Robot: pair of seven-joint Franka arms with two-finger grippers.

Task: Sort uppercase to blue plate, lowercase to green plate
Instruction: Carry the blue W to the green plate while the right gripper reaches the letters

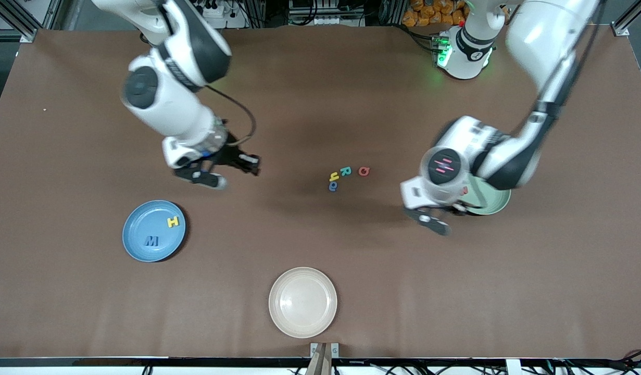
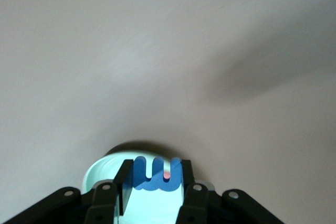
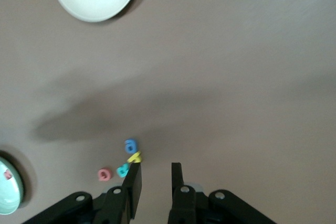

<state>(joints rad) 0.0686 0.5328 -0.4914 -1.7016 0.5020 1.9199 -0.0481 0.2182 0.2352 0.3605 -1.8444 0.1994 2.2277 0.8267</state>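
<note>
My left gripper (image 2: pixel 155 170) is clamped on a blue lowercase letter (image 2: pixel 152 179), low centre in the left wrist view, short of the green plate (image 2: pixel 97 174). Risk: if I release here, the letter could land on the table. The right gripper (image 3: pixel 153 174) has its jaws narrow and empty. It's over bare table, w/ R (image 1: pixel 345 171) & Q (image 1: pixel 364 171) unsorted at frame centre.

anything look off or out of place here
Nothing is spilled or damaged. The left hand grips a blue letter short of the green plate, held roughly flat. The cream plate sits unused, and four letters wait mid-table. The right hand hangs part open, holding nothing.
</note>
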